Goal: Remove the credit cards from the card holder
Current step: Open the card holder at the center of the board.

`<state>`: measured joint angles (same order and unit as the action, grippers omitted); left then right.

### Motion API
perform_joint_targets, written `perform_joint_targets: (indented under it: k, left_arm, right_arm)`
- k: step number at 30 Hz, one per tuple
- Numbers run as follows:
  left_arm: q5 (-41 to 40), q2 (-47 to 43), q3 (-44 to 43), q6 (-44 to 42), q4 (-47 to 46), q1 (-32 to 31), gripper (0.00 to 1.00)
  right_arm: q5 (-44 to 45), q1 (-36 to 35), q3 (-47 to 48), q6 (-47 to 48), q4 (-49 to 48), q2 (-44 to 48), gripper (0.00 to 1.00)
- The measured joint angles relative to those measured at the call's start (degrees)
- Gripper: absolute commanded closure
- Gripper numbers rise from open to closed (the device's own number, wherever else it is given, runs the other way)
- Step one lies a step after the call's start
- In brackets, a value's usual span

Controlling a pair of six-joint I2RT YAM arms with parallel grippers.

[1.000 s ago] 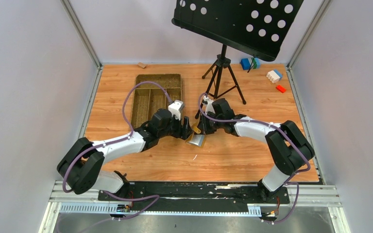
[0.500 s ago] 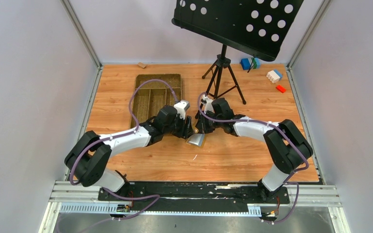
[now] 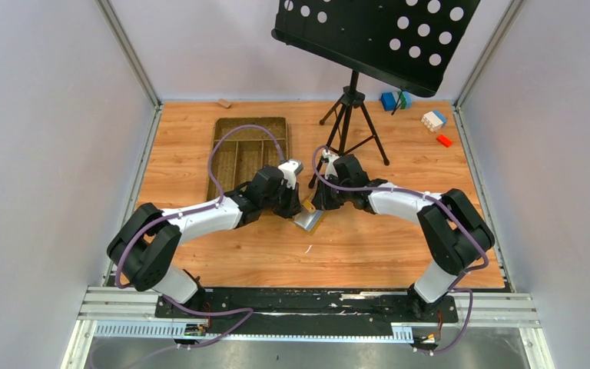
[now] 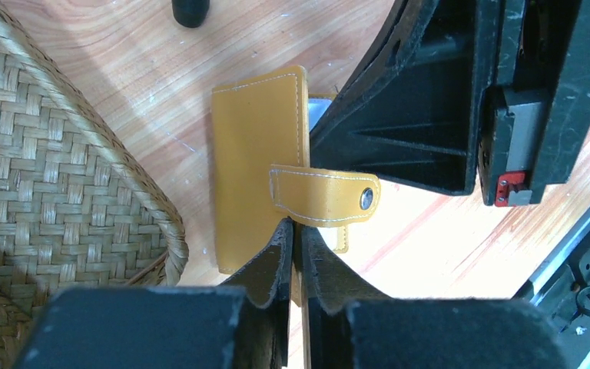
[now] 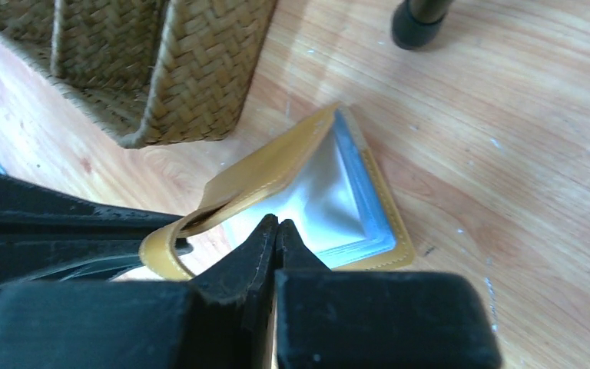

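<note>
The left gripper (image 4: 296, 246) was squeezed nearly tight on the edge of the card holder (image 4: 257, 154), right under its little strap (image 4: 323, 196). It held the yellow flap up on its side. The right gripper (image 5: 276, 231) was shut tight too. Its tips sat at the shiny grey inside of the open card holder, but it was hard to tell if they had anything between them. The card holder lay on the wooden table (image 3: 399, 246), between the two grippers. It was just beside a corner of the woven tray (image 5: 161, 69). A black foot of the music stand (image 5: 415, 23) stood near, farther back.
</note>
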<state>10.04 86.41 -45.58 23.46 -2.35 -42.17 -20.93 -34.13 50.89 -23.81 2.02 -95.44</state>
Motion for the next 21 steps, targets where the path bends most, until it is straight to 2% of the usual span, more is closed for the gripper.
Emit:
perform_joint_targets:
  k: [9,12,16,21]
  left_arm:
    - [3.15,0.00,0.24,1.49,-1.70,0.46,0.94]
    - [6.34,0.00,1.42,3.43,-4.66,0.63,0.94]
    - [9.22,0.00,2.71,5.60,-6.80,0.81,0.94]
    - [8.96,0.22,2.78,6.05,-6.88,1.07,0.90]
  right_arm:
    - [8.24,0.11,2.32,0.15,6.91,-0.72,0.98]
    - [10.47,0.52,2.56,0.09,8.70,-0.81,0.87]
    - [12.55,0.98,2.49,-0.31,10.19,-0.44,0.59]
    - [13.88,1.68,0.76,-0.72,10.80,3.74,0.58]
